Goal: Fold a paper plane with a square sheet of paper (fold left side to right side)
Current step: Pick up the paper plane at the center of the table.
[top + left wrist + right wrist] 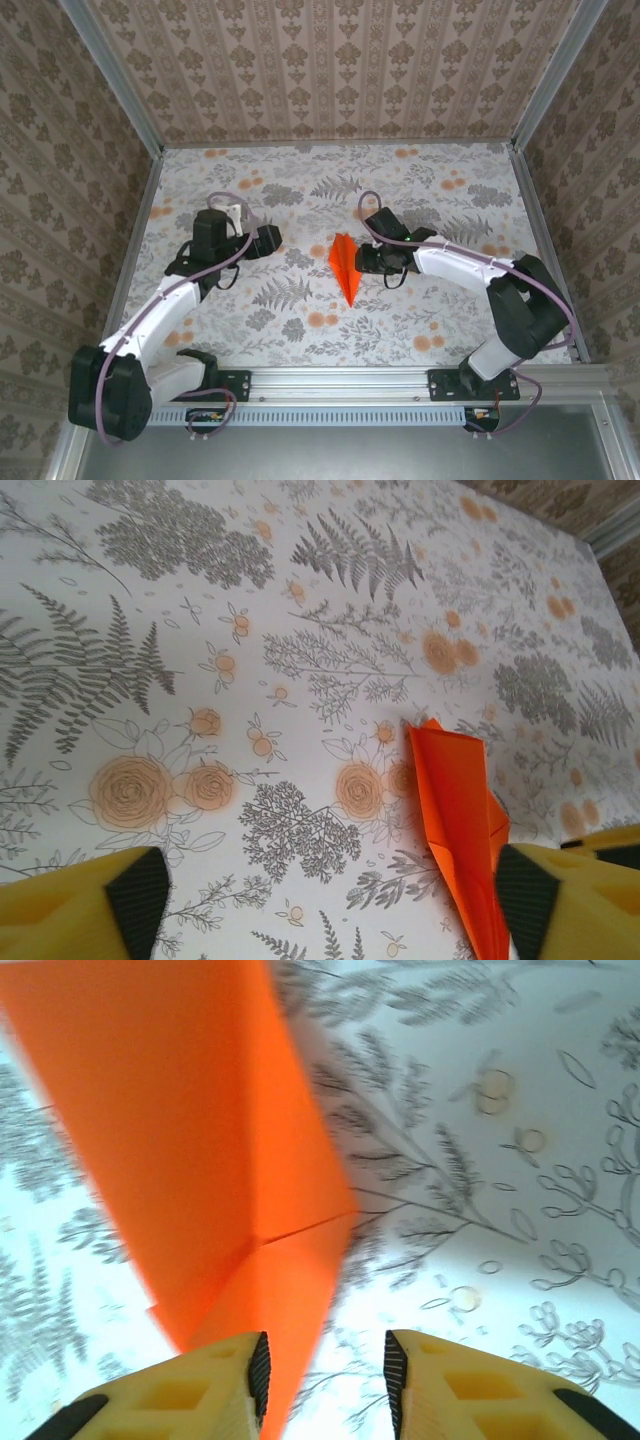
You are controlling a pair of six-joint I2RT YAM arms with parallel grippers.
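The orange paper plane [344, 265] lies in the middle of the table, folded to a narrow dart with its tip toward the near edge. My right gripper [362, 259] is at the plane's right edge, open. In the right wrist view the paper plane [200, 1150] looms close, and a strip of it runs into the gap by the left finger [256, 1370]. Whether it touches that pad I cannot tell. My left gripper [274, 240] stands to the plane's left, open wide, apart from it. In the left wrist view the paper plane [455, 800] lies next to the right finger [528, 890].
The table [250, 320] has a cover printed with grey ferns and pale-orange flowers. Patterned walls and metal rails [130, 110] close it in at the back and sides. Free room lies in front of the plane and at the back.
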